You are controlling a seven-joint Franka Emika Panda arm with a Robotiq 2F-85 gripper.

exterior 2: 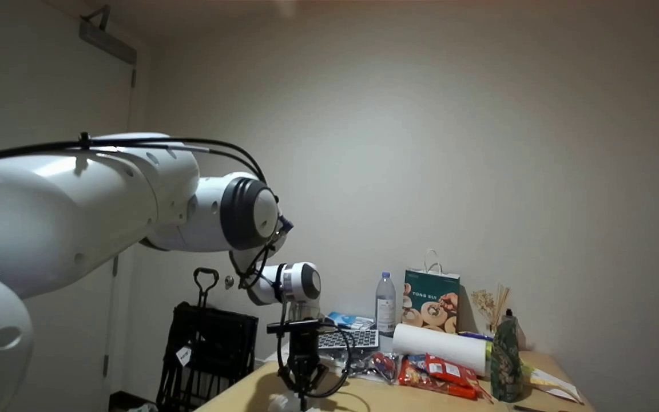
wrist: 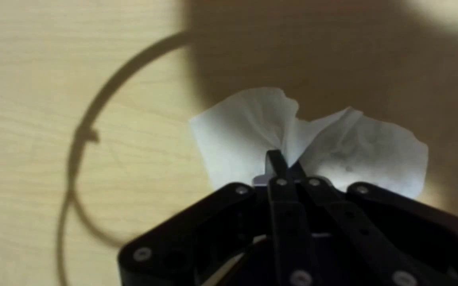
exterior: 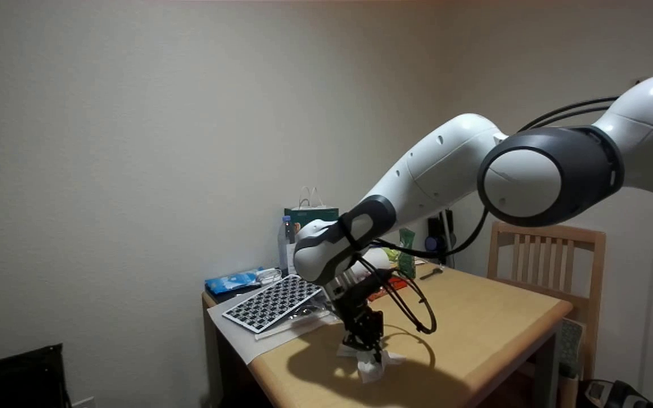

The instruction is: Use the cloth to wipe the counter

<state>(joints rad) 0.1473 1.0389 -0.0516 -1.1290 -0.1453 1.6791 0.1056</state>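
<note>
Up close with the gripper (wrist: 286,164): pinching the cloth (wrist: 308,139) by its gathered middle, fanning either side beneath, onto the table (wrist: 22,99)! Looks featherlight, soft, perhaps tearable; best held at those folds.

This looks like an ordinary room in a home or a small office; which of the two cannot be told. The domestic signs are a light-wood counter (exterior: 474,306) with a slat-backed wooden chair (exterior: 547,231) beside it, and on it a paper shopping bag (exterior 2: 428,297), a plastic bottle (exterior 2: 385,306), a paper-towel roll (exterior 2: 441,346) and red snack packets (exterior 2: 447,371), with dried flowers (exterior 2: 485,302) behind. A door (exterior 2: 49,86) with an overhead closer (exterior 2: 107,43) and a black-and-white checkered board (exterior: 272,303) lean instead toward a workplace.
</note>
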